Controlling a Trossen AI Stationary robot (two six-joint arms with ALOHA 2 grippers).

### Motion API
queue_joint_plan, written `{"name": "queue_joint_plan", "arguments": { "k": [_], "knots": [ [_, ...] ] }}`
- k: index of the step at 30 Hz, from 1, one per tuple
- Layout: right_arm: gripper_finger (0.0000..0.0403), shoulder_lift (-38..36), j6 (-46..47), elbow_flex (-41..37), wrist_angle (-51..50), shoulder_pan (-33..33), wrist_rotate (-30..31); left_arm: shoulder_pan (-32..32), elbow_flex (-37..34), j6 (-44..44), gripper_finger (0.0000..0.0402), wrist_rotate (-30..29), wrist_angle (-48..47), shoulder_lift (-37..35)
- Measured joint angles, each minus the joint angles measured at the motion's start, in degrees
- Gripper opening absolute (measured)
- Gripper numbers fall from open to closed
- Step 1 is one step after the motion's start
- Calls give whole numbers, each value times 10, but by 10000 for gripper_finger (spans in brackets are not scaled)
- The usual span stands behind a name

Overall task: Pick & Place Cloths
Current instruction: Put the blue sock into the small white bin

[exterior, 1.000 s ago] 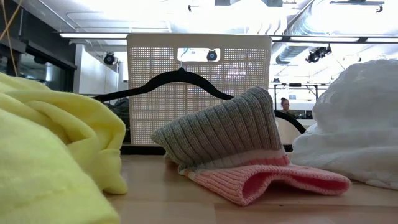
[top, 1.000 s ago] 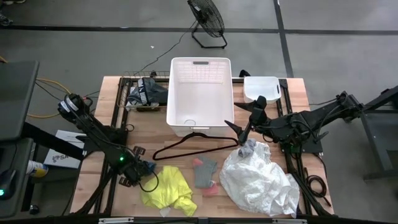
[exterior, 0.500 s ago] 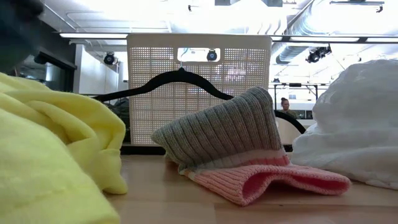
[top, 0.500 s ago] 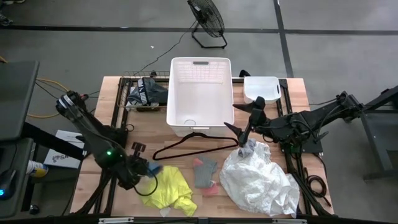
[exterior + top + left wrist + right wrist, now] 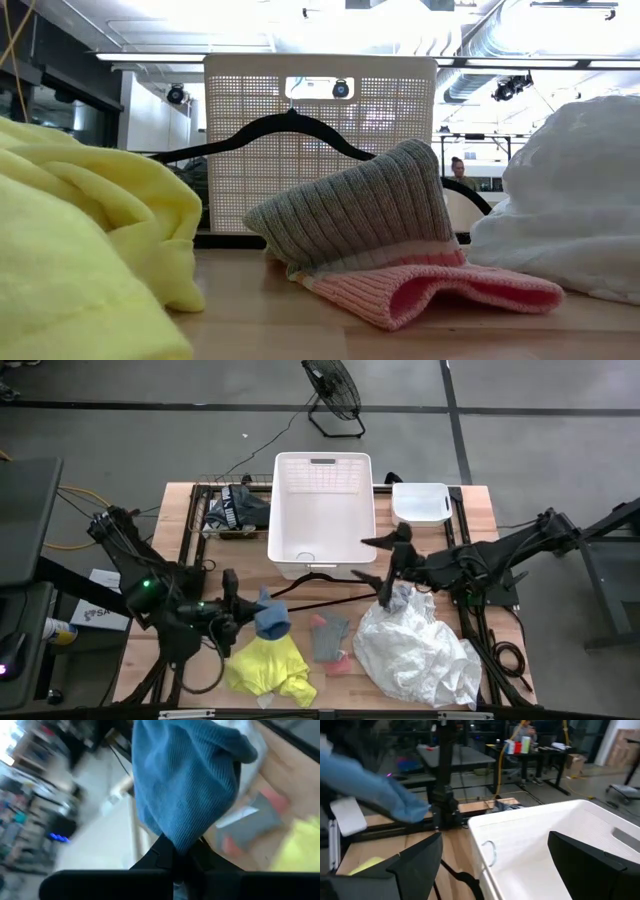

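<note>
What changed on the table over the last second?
The left hand, shut on the small blue fabric cloth, lifted it off the yellow cloth toward the white plastic basket. The open right hand shifted slightly. Everything else stayed.

Blue cloth [image 5: 270, 618] lifted above yellow cloth [image 5: 268, 668]

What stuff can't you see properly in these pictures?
- Left gripper pinches the blue cloth; the wrist view is blurred, so the room behind is unreadable.
- Low view: the yellow cloth and white cloth are cut off by the edges; neither arm shows.
- Low view: the grey and pink piece hides part of the hanger.
- High view: the dark cloths are too small to tell apart.
</note>
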Motion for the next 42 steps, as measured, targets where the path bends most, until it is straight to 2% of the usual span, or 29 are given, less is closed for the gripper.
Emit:
{"name": "queue_joint_plan", "arguments": {
  "k": [3,7,14,19,23,26,34,42],
  "knots": [
    [353,22,-27,0,25,-1,-23,28,5,58,5,6,66,0],
    [353,49,-73,0,77,-1,-23,91,5,64,5,75,81,-4],
    [353,77,-141,0,174,-6,-90,246,5,70,5,283,124,-4],
    [353,92,-176,0,224,-8,-100,338,5,86,5,416,158,-4],
    [353,93,-184,0,250,-13,-118,396,5,89,5,522,181,-1],
    [353,94,-183,0,269,-23,-134,423,5,89,5,578,203,5],
    [353,108,-175,0,322,-53,-160,457,4,89,5,617,237,36],
    [342,128,-168,0,349,-65,-191,465,4,88,5,596,253,55]
  ]
}}
